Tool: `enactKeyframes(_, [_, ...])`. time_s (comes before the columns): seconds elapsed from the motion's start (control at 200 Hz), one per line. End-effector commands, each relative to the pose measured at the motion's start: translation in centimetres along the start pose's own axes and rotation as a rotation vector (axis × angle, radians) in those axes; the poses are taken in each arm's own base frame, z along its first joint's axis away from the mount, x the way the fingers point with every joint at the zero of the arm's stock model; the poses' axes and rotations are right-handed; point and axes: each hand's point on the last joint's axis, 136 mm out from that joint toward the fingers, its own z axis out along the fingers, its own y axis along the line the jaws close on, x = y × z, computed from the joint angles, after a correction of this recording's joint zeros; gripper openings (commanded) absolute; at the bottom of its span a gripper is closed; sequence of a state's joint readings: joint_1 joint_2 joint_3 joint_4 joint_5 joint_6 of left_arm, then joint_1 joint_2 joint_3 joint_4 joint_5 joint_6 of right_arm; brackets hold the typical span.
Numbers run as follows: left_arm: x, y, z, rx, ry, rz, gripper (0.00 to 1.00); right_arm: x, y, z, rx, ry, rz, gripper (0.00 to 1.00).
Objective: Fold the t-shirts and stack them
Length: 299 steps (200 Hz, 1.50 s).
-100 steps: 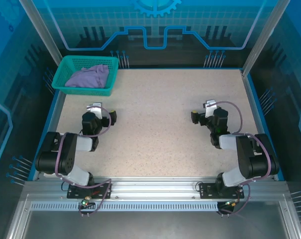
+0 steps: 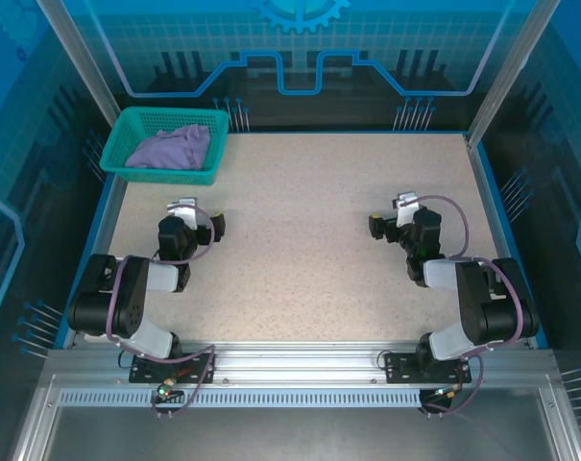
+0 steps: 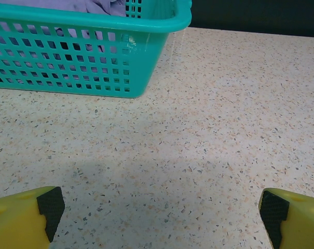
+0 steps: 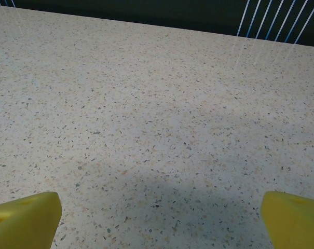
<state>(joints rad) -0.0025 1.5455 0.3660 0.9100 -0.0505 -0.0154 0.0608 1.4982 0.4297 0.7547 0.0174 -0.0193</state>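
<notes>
A crumpled lavender-purple t-shirt (image 2: 171, 147) lies in the teal mesh basket (image 2: 211, 154) at the table's far left corner. In the left wrist view a strip of the t-shirt (image 3: 97, 5) shows above the basket's rim (image 3: 146, 23). My left gripper (image 2: 189, 213) rests low over the table, a short way in front of the basket; its yellow fingers (image 3: 22, 218) stand wide apart, so the left gripper (image 3: 161, 212) is open with bare table between them. My right gripper (image 2: 398, 213) hovers over the right half of the table. Seen from the wrist, the right gripper (image 4: 161, 215) is open and holds nothing.
The speckled tabletop (image 2: 309, 221) stretches between the two arms. A blue raised border (image 2: 487, 202) edges the table, with dark enclosure walls behind it. Blue vertical lines are printed on the wall beyond the far edge.
</notes>
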Motion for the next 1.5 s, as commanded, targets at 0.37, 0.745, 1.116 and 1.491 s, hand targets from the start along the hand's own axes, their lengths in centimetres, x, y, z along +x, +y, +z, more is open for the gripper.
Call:
enactKeyframes(0.37, [-0.8,-0.3,0.3,0.022,-0.017,0.020,0.99,0.2,-0.2,0.1,-0.001,0.007,0.008,1.00])
enactKeyframes(0.745, [-4.3,0.3,-2.0,-0.051,-0.038,0.009,0.99,-3.4,0.0,-1.6,0.061,0.029,-0.050,1.00])
enactKeyframes(1.116, [-24.8,-2.5,-12.9,0.227,-0.496,-0.344,0.99,-14.5,-1.0,-13.0,0.103,-0.224,0.192,1.00])
enactKeyframes(1.491, [-24.2,1.6,-9.7,0.099,-0.275,-0.627,0.99,-13.6,2.2,-11.4,-0.213,-0.081,0.642,1.00])
